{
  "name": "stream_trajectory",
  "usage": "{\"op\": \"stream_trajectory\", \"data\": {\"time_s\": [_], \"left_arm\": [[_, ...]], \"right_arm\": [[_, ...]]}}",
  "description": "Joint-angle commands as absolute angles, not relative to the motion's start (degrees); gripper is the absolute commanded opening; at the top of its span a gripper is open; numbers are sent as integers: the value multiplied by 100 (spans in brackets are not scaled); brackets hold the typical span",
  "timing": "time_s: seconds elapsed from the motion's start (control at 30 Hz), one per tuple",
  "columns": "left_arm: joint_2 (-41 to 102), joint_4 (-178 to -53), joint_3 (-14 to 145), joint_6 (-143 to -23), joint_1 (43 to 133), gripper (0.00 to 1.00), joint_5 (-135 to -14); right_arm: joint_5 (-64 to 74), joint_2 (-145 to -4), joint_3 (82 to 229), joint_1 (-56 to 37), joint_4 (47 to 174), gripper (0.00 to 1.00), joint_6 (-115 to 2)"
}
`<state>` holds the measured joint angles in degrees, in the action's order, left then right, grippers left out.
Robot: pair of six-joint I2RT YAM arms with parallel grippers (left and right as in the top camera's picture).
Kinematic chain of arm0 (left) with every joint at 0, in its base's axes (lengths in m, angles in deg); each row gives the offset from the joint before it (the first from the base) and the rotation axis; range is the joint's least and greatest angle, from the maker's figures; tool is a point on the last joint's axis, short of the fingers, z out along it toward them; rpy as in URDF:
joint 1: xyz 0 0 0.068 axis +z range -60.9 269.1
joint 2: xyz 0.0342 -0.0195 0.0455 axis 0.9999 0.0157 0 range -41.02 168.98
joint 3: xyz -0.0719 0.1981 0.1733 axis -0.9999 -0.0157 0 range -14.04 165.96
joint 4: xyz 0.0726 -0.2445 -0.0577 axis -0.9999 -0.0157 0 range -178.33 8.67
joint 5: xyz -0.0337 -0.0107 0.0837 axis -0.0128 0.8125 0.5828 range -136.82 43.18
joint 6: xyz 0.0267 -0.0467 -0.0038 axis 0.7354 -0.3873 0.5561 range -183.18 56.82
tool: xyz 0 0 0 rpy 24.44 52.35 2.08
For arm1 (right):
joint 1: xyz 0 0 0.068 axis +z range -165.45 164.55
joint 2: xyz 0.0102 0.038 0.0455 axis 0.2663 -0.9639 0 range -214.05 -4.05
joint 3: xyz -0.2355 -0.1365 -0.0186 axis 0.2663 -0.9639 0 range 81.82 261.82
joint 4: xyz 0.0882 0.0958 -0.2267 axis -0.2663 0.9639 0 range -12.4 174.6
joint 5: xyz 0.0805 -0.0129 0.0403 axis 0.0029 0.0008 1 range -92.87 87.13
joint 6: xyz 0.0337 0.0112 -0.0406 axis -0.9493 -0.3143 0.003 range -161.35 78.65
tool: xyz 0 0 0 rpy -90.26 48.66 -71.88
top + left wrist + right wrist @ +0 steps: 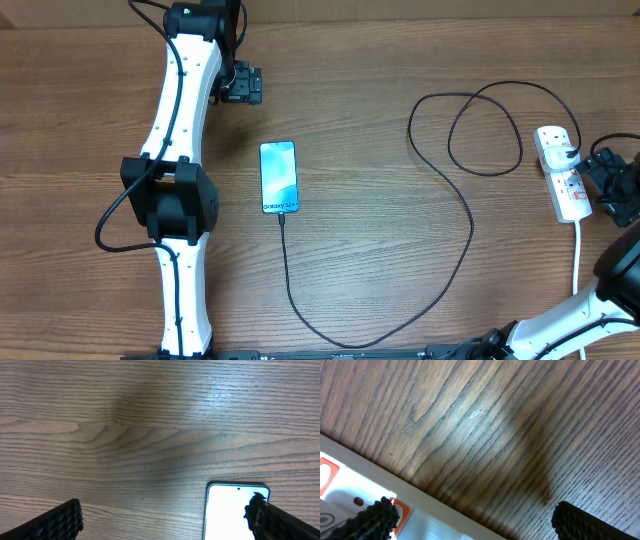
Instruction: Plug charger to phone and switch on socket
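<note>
Beside the right gripper [592, 185]: the socket [560, 175] is seen.
Near the left gripper [255, 86]: the phone [278, 177], charger [286, 265] seemingly joined.
Both grippers: held spread, empty.
Step left: a red switch [574, 192] must be pressed.

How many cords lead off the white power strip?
2. The black charger cable leaves the far end of the power strip, loops around and reaches the phone. The white cord leaves its near end, toward the robot's side. None seems hidden.

Bright even light, soft shadows and glare on brown wood-grain table [220, 390]; slim lit-screen phone [225, 515] blown white, prob. overexposed.
</note>
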<state>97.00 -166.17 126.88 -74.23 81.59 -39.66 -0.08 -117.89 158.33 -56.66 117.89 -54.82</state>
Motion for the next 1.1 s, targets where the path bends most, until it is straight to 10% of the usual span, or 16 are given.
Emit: {"op": "stream_trajectory", "data": {"time_s": [0.0,1.07], "left_arm": [[9625,-16612,12743,-7523,8146,100,-3892],[9625,-16610,12743,-7523,8146,100,-3892]], "right_arm": [[48,-11640,15883,-5646,11824,100,-5404],[1126,-11430,15874,-6236,11796,100,-5756]]}}
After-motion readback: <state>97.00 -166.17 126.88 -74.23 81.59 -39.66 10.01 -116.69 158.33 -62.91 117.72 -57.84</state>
